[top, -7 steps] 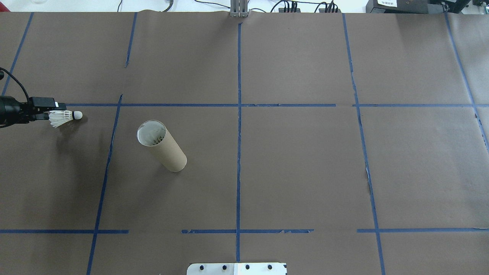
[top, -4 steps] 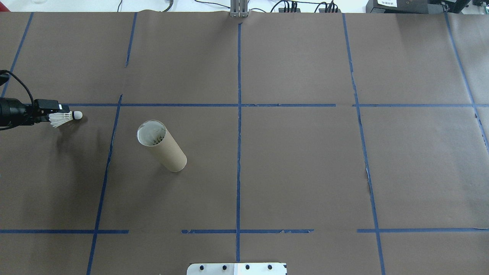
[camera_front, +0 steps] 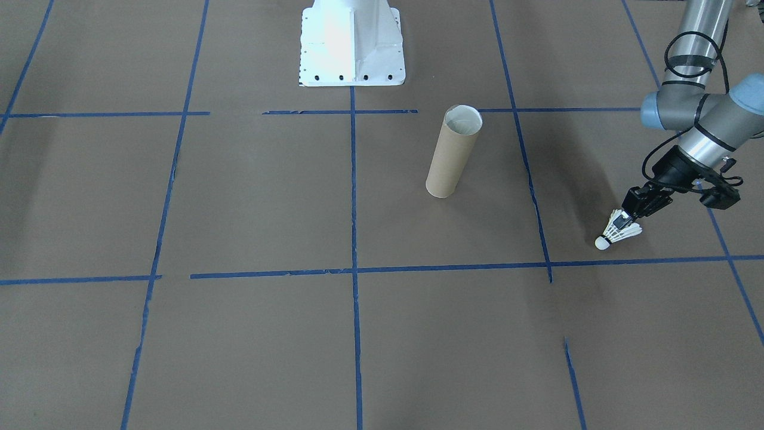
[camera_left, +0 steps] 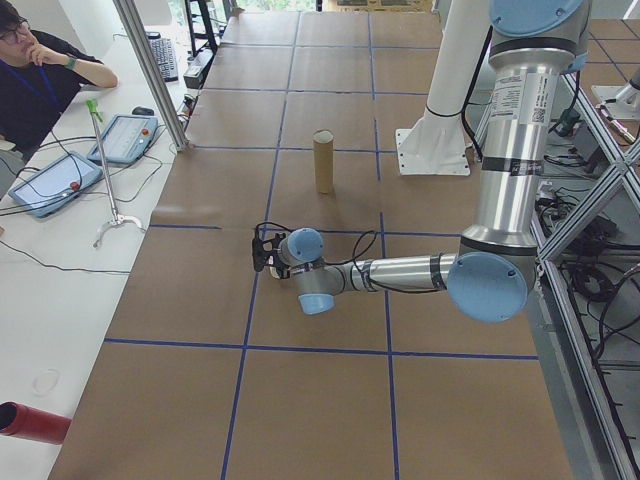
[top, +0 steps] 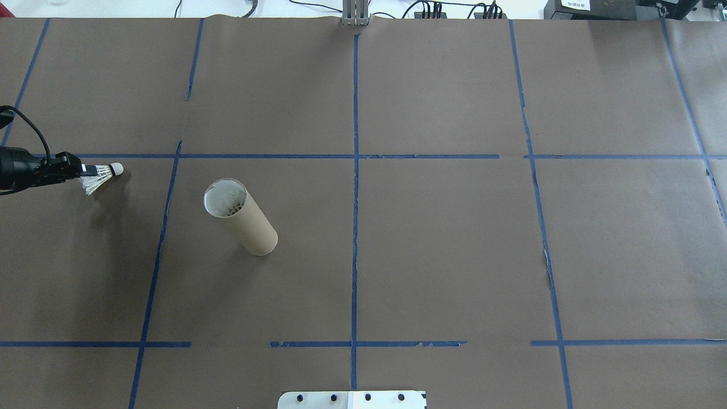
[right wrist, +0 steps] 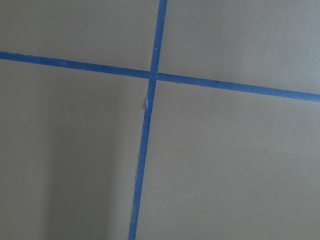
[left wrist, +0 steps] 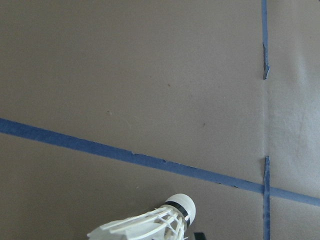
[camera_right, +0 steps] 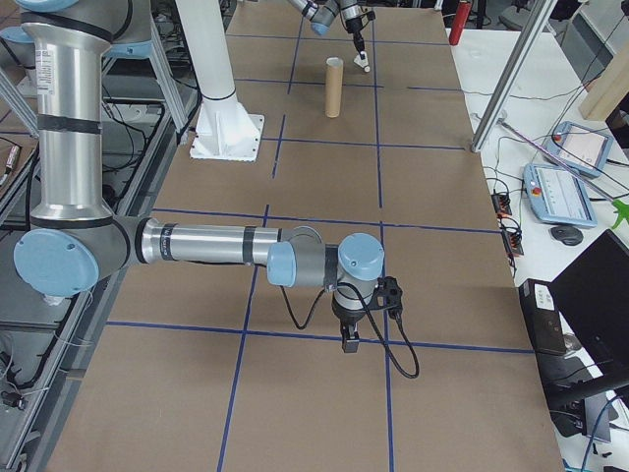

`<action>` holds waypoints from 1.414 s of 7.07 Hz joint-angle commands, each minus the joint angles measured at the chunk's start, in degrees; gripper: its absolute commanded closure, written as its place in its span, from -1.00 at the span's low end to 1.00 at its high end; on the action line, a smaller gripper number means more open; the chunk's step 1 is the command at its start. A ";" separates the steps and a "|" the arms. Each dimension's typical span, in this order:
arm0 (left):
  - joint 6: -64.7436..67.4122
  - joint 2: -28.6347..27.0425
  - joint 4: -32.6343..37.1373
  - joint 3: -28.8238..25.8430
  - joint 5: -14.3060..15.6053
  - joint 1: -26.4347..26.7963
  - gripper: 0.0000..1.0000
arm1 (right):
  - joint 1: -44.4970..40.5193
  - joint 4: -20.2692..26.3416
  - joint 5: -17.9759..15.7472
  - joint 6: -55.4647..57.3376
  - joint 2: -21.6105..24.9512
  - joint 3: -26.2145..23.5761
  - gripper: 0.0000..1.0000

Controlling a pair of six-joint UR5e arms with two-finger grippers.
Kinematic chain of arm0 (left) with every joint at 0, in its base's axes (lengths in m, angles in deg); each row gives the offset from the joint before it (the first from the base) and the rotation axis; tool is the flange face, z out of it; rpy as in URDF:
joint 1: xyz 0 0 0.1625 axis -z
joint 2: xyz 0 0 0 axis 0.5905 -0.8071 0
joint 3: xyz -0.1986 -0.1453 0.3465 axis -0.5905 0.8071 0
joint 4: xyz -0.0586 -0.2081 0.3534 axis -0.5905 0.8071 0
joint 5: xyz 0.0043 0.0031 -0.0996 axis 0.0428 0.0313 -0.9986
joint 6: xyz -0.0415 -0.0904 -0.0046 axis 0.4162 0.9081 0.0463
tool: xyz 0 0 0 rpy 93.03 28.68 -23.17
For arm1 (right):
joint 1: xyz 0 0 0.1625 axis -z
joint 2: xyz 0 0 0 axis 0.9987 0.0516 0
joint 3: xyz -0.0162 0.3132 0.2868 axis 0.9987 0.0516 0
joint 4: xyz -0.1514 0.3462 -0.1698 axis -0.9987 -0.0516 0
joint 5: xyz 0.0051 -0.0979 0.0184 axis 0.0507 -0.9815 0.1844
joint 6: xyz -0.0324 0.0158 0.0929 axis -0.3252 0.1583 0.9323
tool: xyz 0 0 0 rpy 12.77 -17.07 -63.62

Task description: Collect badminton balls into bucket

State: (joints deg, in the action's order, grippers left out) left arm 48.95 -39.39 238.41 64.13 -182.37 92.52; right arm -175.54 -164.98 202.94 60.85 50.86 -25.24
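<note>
A white feather shuttlecock point(top: 101, 174) is at the table's far left, its cork tip point(camera_front: 601, 242) pointing away from the arm. My left gripper point(top: 86, 170) is shut on its feather skirt point(camera_front: 624, 231). In the left wrist view the shuttlecock point(left wrist: 150, 226) shows at the bottom edge. The bucket, a brown cardboard tube point(top: 250, 227), stands upright to its right, apart from it, with white feathers showing inside its rim point(camera_front: 464, 119). My right gripper point(camera_right: 349, 342) hangs over bare table far from both; I cannot tell whether it is open or shut.
The white metal arm base point(camera_front: 351, 42) stands below the tube in the overhead view. Blue tape lines point(top: 355, 227) grid the brown paper. A person point(camera_left: 40, 70) sits at the side desk with tablets point(camera_left: 52, 182), and a red cylinder point(camera_left: 30, 422) lies there.
The left gripper's fingers have narrowed onto the shuttlecock's feathers and the hand has drawn back slightly to the left. The cork tip has shifted a little upward in the overhead view.
</note>
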 commanded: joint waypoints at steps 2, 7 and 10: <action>0.39 0.14 -12.99 8.69 -5.47 0.18 1.00 | 0.00 0.00 0.00 0.00 0.05 -0.02 -1.00; -2.92 -2.92 -57.00 31.72 -5.30 0.54 1.00 | 0.00 0.00 0.00 0.00 -0.04 -0.02 -1.00; -12.86 -13.17 -90.02 41.66 -0.51 0.62 1.00 | 0.00 0.00 0.00 0.00 0.05 -0.02 -1.00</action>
State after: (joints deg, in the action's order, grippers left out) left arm 39.37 -47.70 162.37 101.73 -186.07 93.02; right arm -175.55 -164.97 202.94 60.85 50.86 -25.25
